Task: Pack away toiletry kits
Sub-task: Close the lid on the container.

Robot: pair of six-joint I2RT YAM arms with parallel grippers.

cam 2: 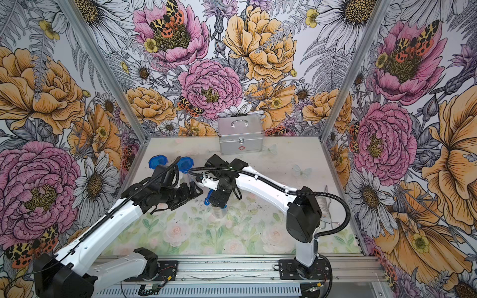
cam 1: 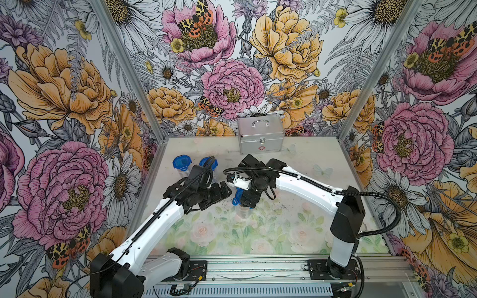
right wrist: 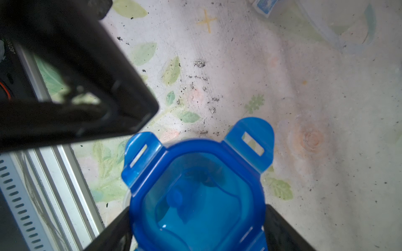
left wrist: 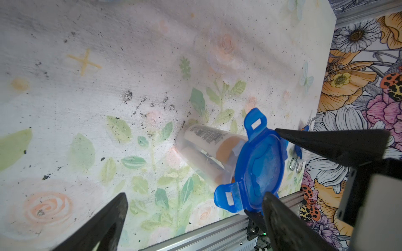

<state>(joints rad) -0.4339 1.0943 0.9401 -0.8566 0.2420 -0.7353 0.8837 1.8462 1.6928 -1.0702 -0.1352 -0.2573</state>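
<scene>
Biggest thing first: the floral table (cam 1: pixel 296 227), with the silver case (cam 1: pixel 260 135) closed at its far edge. I'm placing everything off that case.

My left gripper (cam 1: pixel 224 191) sits in front of the case and a bit to its left, jaws spread wide with nothing in them. My right gripper (cam 1: pixel 246 203) points down in front of the case too, clamped across the blue lid (right wrist: pixel 195 195) of a clear cup (cam 1: pixel 242 212). The wrist view shows a finger snug on each side of the lid. I can't tell if the cup's base is on the table or just off it. Another lidded cup (cam 1: pixel 182 163) and its neighbour (cam 2: pixel 186 164) stand front-left of the case.

Handling-wise, I reckon the cup is light, thin plastic, slick and a bit squashy. So the stiffer lid rim is the place to grab, not the wall. Two clip tabs (right wrist: pixel 250 143) flare out and look unlatched, so the lid might pop off if I lift by it. The white bottle (left wrist: pixel 206 135) inside could slide and shift the weight.
</scene>
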